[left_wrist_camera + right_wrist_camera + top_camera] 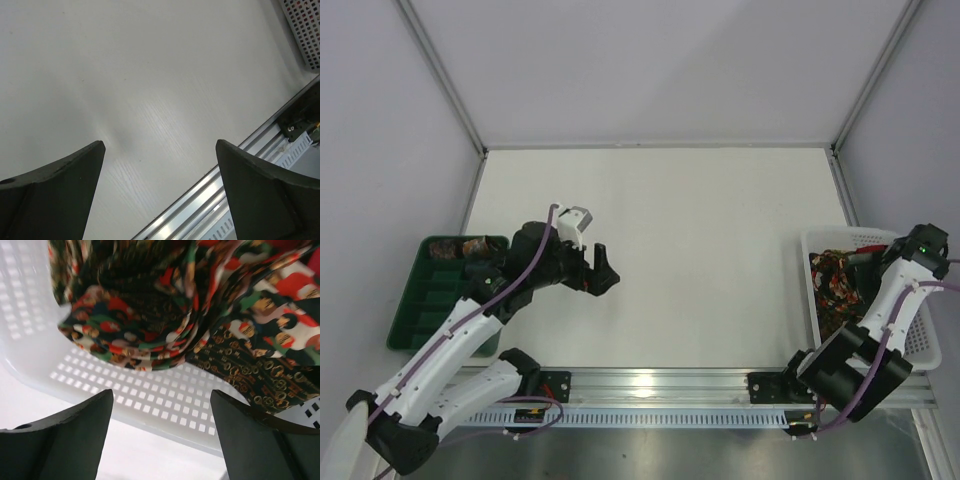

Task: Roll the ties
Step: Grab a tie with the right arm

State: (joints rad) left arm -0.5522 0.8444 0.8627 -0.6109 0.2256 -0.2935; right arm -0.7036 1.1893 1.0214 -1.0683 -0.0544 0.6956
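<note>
Left gripper [160, 145] hangs over bare worktop [700, 230] left of centre, fingers spread wide with nothing between them. Its wrist view shows only the two dark fingertips, pale surface, a strip of the aluminium rail [200, 205] at the near edge, and a corner of the white basket [302, 25] cut off at top right. Right gripper [162, 392] is released too, jaws well apart and gripping nothing. It is tipped into the white basket at the right edge of the worktop, and the perforated wall shows through the gap between the fingers. The ties [150, 315] lie heaped in that basket as a crumpled mass of dark cloth with red, green, gold and cream flecks. The folds overlap, so how many there are cannot be told, and no ends can be picked out. One fold bulges just beyond the fingertips; whether the fingers touch cloth is not clear. From the top view the heap [835, 280] fills the far part of the basket, and the right forearm crosses over it and hides the near part. The fingers themselves are hard to separate from the fabric there. A green tray [425, 310] with compartments sits at the left edge, partly covered by the left arm. Its far compartment holds brownish patterned bundles [458, 247], too small to identify.
</note>
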